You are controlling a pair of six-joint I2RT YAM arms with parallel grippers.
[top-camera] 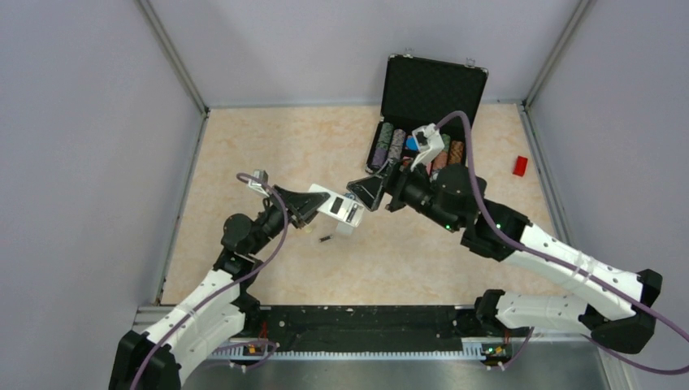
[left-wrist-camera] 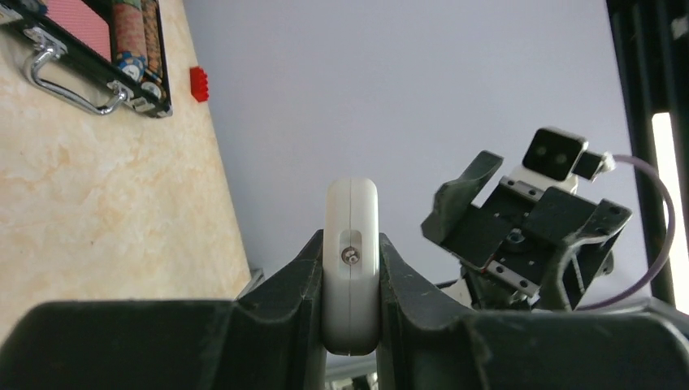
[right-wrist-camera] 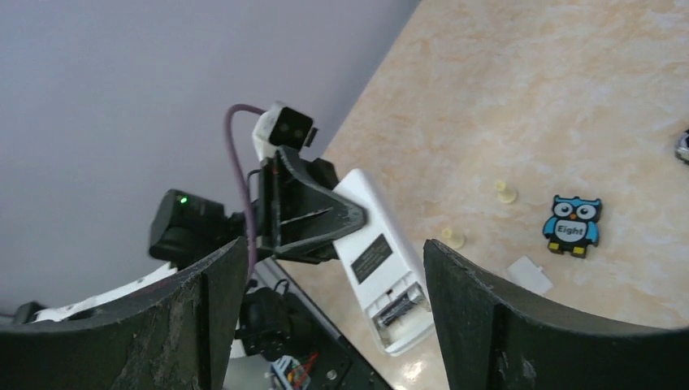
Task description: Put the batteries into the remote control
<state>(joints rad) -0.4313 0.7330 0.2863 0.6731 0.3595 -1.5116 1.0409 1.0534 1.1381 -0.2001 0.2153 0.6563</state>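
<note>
The left tool [top-camera: 315,203] clenches the remote control [top-camera: 341,210] aloft over the middle of the desk [top-camera: 422,252], the right tool [top-camera: 366,192] released just off its end, so the battery [right-wrist-camera: 396,309] in the open bay [right-wrist-camera: 412,296], if unseated, could drop out, joining the other battery [top-camera: 325,239] on the desk below.

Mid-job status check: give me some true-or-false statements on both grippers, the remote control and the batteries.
1. The left gripper clamps the remote control. True.
2. The right gripper is shut on a battery. False: it is open and empty.
3. A battery sits in the remote's open bay. True.
4. The red block lies inside the black case. False: it lies on the table, right of the case.
5. Another battery lies on the table near the remote. True.
</note>
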